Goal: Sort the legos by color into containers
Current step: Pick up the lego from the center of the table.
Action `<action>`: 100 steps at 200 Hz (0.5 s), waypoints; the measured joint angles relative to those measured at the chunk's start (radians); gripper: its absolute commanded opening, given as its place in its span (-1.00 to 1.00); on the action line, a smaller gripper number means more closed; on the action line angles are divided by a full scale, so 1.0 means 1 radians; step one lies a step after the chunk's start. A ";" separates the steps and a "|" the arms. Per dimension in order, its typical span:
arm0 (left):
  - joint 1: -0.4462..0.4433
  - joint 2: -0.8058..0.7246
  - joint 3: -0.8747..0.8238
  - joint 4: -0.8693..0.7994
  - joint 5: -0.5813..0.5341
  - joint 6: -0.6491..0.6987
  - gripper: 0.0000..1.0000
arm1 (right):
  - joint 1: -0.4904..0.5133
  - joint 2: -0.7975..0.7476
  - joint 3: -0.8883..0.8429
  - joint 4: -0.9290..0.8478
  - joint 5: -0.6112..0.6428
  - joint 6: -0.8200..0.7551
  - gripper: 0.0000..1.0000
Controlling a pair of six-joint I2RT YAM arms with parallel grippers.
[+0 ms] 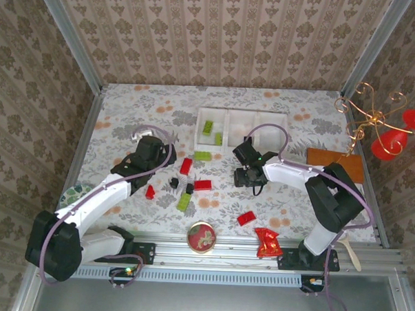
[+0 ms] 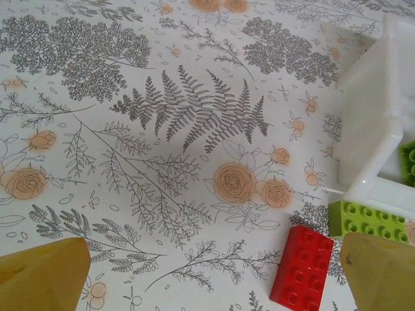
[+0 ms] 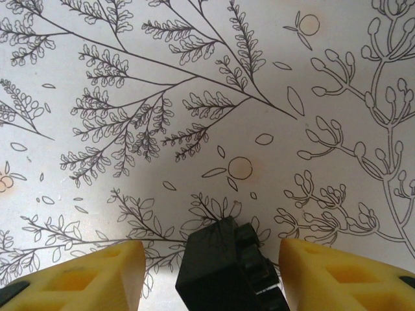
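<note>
The three-compartment white tray [image 1: 286, 128] holds two green bricks [image 1: 207, 126] in its left compartment, while on the table [image 1: 126, 117] lie two more green ones, four red bricks [image 1: 203, 185] and two black bricks [image 1: 174, 183]. The right gripper [image 3: 214, 275] stands partly open astride a third black brick [image 3: 220, 265], with a gap on each side and no grip on it. The left gripper [image 2: 213, 275] gapes wide, holding nothing, near one red and one green brick beside the tray's corner
</note>
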State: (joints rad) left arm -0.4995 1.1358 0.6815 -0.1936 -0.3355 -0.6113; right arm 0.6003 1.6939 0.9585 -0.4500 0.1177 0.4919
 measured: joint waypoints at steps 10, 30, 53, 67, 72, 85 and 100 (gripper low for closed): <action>0.006 0.000 -0.002 0.000 0.003 -0.003 1.00 | 0.000 0.009 0.003 0.000 0.000 0.000 0.08; 0.017 0.000 -0.002 0.002 0.015 -0.007 1.00 | 0.000 0.023 0.008 -0.003 -0.002 -0.002 -0.02; 0.026 0.001 -0.002 0.010 0.030 -0.018 1.00 | 0.000 0.025 0.011 -0.004 -0.002 -0.010 -0.12; 0.030 0.004 -0.002 0.018 0.045 -0.026 1.00 | -0.001 0.025 0.011 -0.006 0.001 -0.014 -0.17; 0.031 0.006 -0.002 0.022 0.050 -0.029 1.00 | -0.001 0.025 0.011 -0.007 0.002 -0.016 -0.20; 0.033 0.016 -0.002 0.030 0.065 -0.039 1.00 | -0.001 0.025 0.011 -0.007 0.003 -0.019 -0.25; 0.047 0.029 -0.002 0.034 0.084 -0.046 1.00 | -0.001 0.025 0.011 -0.007 0.005 -0.018 -0.33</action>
State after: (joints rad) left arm -0.4526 1.1645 0.6800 -0.1596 -0.2520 -0.6571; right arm 0.5995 1.7187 0.9699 -0.4572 0.1226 0.4740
